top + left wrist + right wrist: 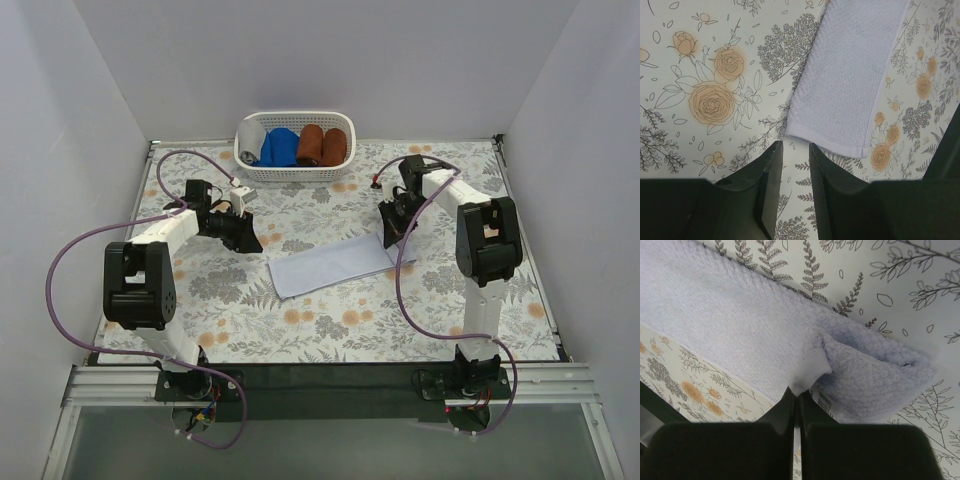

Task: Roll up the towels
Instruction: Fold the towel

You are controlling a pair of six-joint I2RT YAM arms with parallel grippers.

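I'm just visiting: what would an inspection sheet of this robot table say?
Surface: floral tablecloth, flat.
Job's things: pale lavender towel mid-table, right end folded over, not rolled.
Clutter: white basket at far edge holding blue roll, rust-brown rolls.
Grippers: left gripper open, empty, near towel's left end; right gripper shut on towel corner.
Cables: purple cables loop beside both arms.
Surroundings: plain walls on three sides.

I observe a floral-patterned bench (300,330) carrying a pale lavender towel (330,265) at centre and a white basket (300,174) at its far edge.
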